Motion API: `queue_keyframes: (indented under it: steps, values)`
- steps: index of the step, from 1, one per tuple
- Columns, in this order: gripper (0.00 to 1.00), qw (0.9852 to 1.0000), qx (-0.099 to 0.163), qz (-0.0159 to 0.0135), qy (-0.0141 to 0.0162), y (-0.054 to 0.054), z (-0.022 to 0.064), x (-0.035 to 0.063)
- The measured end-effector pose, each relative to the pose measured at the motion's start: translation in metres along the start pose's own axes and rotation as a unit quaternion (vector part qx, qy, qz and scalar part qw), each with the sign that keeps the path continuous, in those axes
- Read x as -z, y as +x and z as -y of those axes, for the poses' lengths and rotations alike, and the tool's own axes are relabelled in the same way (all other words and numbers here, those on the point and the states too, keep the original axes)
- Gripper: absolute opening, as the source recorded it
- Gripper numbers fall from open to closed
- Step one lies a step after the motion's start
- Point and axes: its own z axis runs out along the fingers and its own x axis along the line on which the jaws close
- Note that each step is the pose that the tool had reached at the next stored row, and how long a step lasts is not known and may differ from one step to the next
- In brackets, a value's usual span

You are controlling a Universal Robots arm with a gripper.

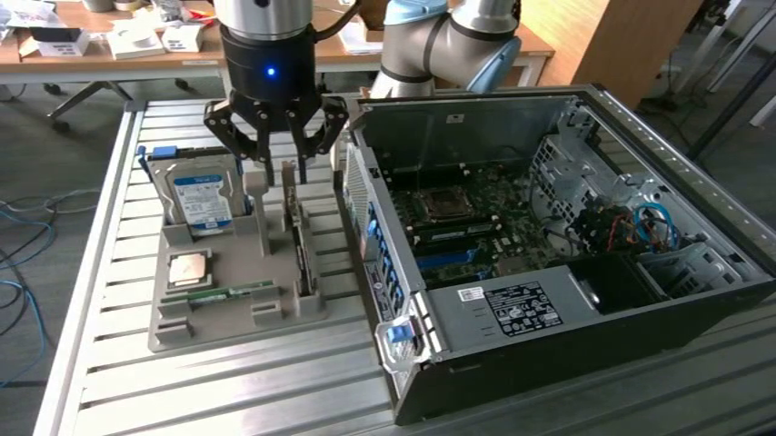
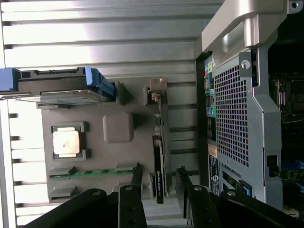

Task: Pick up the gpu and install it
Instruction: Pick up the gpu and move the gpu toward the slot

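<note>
Hovering with pincer (image 1: pixel 276 160) spread wide, right above the gpu (image 2: pixel 159 172). Standing on edge in a slot of the grey holder (image 1: pixel 218 311), between hard drive (image 1: pixel 200 201) and open computer case (image 1: pixel 548 365), on the slatted counter (image 1: pixel 182 392). Not gripped yet, just straddled from above.

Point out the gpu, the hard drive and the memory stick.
gpu (image 2: pixel 159 173): wrist view, on its dark edge.
hard drive (image 1: pixel 202 202): exterior view, on its blue-white label.
memory stick (image 2: pixel 95 173): wrist view, middle of the green strip.
</note>
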Motion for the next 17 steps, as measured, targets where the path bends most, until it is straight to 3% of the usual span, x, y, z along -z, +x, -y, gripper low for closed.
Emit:
queue_keyframes:
  steps: [8,17]
  values:
    - [0.42,1.0000,0.000,0.0001,-0.0001,0.0000,0.0000,-0.0007]
    - [0.42,1.0000,0.000,0.0000,-0.0001,0.0002,0.0004,-0.0080]
